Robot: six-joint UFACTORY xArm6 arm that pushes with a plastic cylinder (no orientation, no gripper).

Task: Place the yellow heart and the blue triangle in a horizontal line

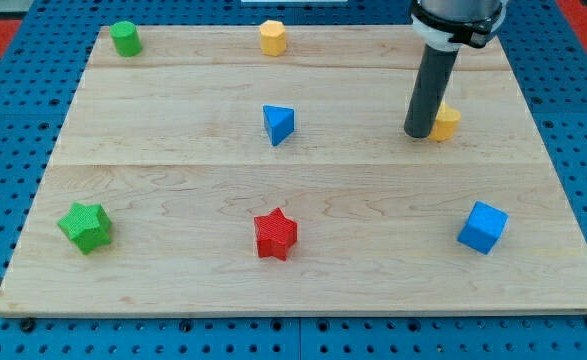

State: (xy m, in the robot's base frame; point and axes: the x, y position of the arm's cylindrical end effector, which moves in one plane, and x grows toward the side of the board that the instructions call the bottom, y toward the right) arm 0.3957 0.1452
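Observation:
The blue triangle (279, 124) lies near the board's middle, a little above centre. The yellow heart (447, 123) lies to the view's right at about the same height, partly hidden behind my rod. My tip (418, 133) rests on the board, touching or almost touching the heart's left side. The tip is well to the right of the triangle.
A green cylinder (125, 38) sits at the top left and a yellow hexagon (272, 38) at the top middle. A green star (85, 226) is at the bottom left, a red star (275, 234) at the bottom middle, a blue cube (482, 227) at the bottom right.

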